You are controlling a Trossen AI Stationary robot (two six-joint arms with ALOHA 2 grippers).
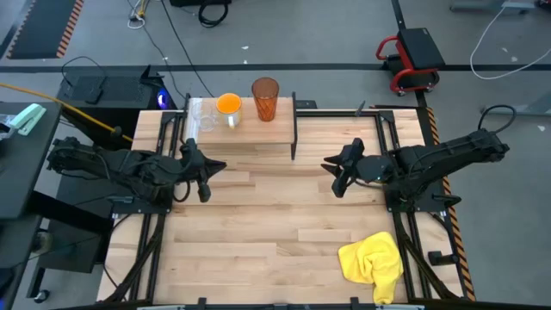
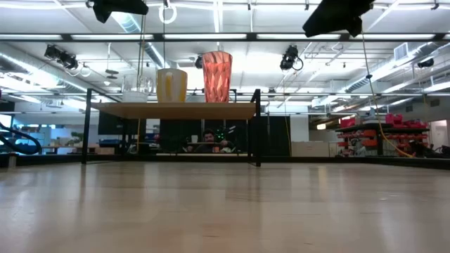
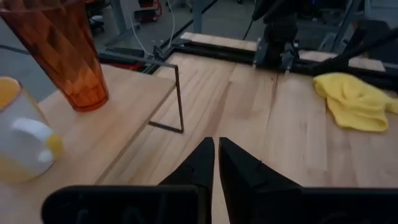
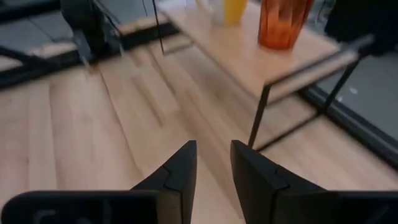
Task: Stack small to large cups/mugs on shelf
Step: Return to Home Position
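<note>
From above, the small raised light-wood shelf on black legs stands at the table's far edge. It carries a row of three: the small clear glass on the left, the orange mug with pale handle in the middle, and the tall ribbed orange-red tumbler on the right. The left gripper and right gripper hover on the shelf's near side, well apart. A crumpled yellow cloth lies near right.

From table height, all three vessels stand upright on the board.

The left wrist view shows that gripper's fingers clenched together on nothing.

The right wrist view shows that gripper's fingers parted and empty.
</note>
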